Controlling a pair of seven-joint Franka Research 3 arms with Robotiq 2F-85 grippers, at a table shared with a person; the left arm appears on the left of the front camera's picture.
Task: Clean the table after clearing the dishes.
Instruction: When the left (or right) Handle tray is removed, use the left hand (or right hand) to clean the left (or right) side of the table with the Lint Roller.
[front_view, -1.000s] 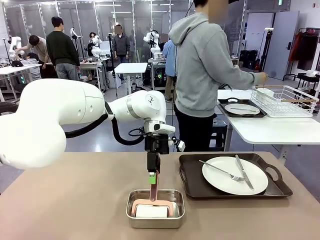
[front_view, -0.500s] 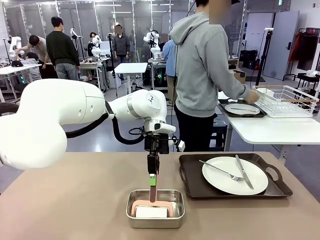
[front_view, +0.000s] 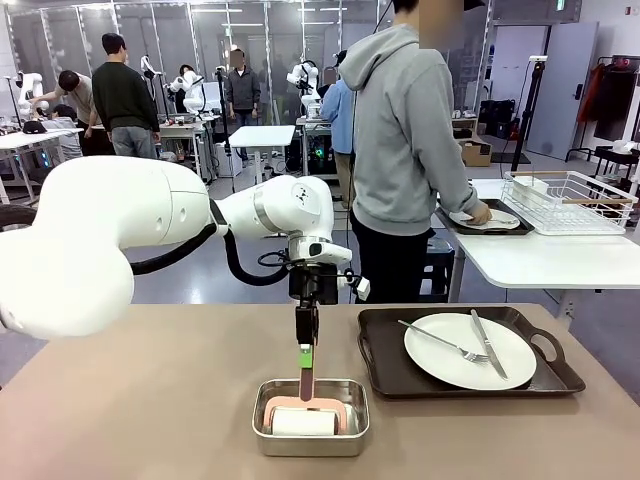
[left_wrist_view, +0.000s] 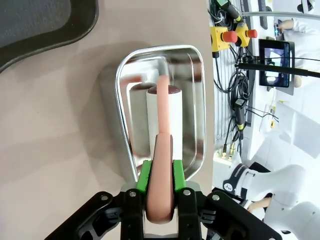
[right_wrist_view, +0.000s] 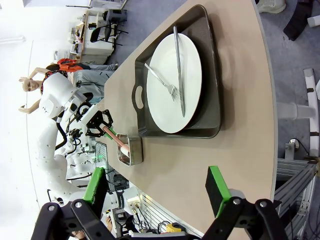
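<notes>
The left claw (left_wrist_view: 161, 172) has just pinched shut on the pink handle (left_wrist_view: 163, 107) of the cleaning roller, whose white roll (left_wrist_view: 176, 120) lies in the steel pan (front_view: 262, 408); a second ago its pads stood slightly apart. The tool now looks ready to lift. The right claw (right_wrist_view: 156, 172) hangs spread wide and empty above the surface (front_view: 150, 400). One plate (front_view: 470, 350) with fork and knife sits on its dark tray (front_view: 385, 378) just right of the pan, so clearing seems unfinished. The person's hand (front_view: 478, 212) has come to the other plate (front_view: 503, 222) on the white table (front_view: 540, 260) beyond.

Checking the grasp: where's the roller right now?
Front view, centre, near table edge: roller in the steel pan, left of the tray, handle pinched by the left gripper.
</notes>
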